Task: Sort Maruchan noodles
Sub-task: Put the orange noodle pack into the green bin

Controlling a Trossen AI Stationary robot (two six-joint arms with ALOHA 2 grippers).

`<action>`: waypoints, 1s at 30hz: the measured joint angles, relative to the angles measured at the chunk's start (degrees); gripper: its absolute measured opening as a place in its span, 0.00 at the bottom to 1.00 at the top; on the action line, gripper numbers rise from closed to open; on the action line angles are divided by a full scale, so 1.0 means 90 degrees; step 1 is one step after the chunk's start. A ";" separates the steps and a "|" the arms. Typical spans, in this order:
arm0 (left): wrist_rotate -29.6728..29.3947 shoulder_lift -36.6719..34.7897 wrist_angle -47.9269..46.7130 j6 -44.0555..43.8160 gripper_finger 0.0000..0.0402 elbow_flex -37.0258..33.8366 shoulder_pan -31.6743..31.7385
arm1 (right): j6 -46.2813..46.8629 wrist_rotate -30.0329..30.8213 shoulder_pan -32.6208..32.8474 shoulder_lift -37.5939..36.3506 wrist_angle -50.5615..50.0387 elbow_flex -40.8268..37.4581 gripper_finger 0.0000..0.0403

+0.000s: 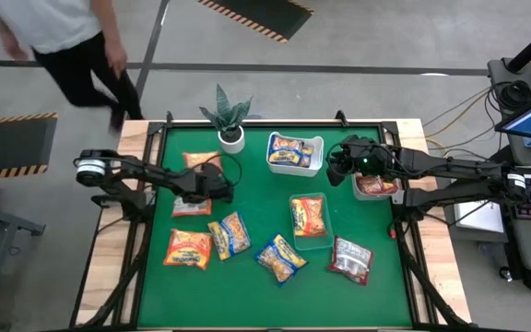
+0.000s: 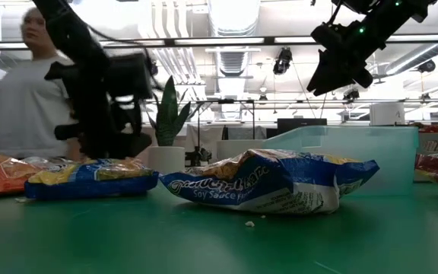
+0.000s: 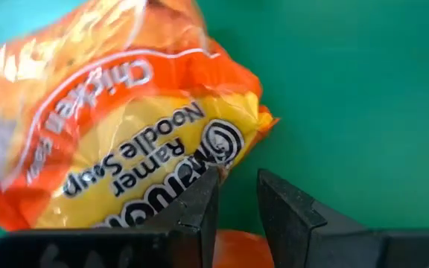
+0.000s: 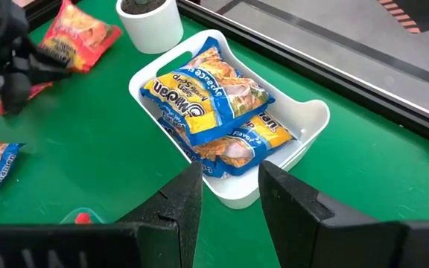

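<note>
White plastic tub [image 1: 295,167] stands at the far middle of the green tabletop [image 1: 247,277], just beside a small potted plant in a white pot [image 1: 231,138]; it holds yellow-and-blue ramen packets [image 4: 213,100], at least two, stacked flat and overlapping. Clear plastic tray [image 1: 312,242] sits near the middle of the tabletop with one orange ramen packet [image 1: 308,217] lying inside it. Grey bin [image 1: 376,195] at the right edge, partly under the right arm, holds a dark red packet [image 1: 377,185]. Loose on the tabletop: an orange packet [image 1: 188,249] at near left, a yellow-and-blue packet [image 1: 230,234] just beside it, another yellow-and-blue packet [image 1: 280,257] near the middle, a dark red-and-silver packet [image 1: 351,259] to the near right of the tray, and an orange packet [image 1: 201,161] at far left. Left tool [image 3: 235,195] is low over another orange packet [image 3: 125,141] on the left side, fingers a narrow gap apart, one tip at the packet's edge, not clamped. Right tool [image 4: 228,186] hangs just right of the white tub, fingers apart, holding nothing. A person in a white top [image 1: 58,28] stands beyond the far left corner.
</note>
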 joint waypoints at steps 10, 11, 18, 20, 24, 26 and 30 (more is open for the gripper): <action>0.0263 -0.0247 -0.0142 0.1627 0.19 0.0822 -0.0357 | 0.0003 -0.0032 0.0000 0.0002 0.0000 0.0000 0.31; 0.0202 -0.0269 -0.0172 0.1721 0.19 0.0836 -0.0353 | 0.0002 -0.0034 0.0000 0.0002 0.0002 0.0000 0.31; -0.0636 -0.0231 -0.0184 0.1907 0.19 0.0665 -0.0267 | 0.0004 -0.0039 0.0000 0.0002 0.0002 0.0000 0.31; -0.0943 -0.0183 -0.0184 0.1901 0.19 0.0551 -0.0262 | 0.0005 -0.0041 0.0000 0.0002 0.0002 0.0000 0.31; -0.1154 -0.0098 -0.0090 0.1763 0.19 0.0331 -0.0215 | 0.0047 -0.0043 0.0000 0.0002 0.0003 -0.0033 0.31; -0.1075 -0.0057 0.0064 0.1720 0.19 0.0230 -0.0208 | 0.0095 -0.0049 -0.0002 0.0002 0.0006 -0.0076 0.31; -0.0639 0.0040 0.0543 0.1726 0.19 0.0144 -0.0212 | 0.0175 -0.0086 0.0000 0.0002 0.0007 -0.0178 0.31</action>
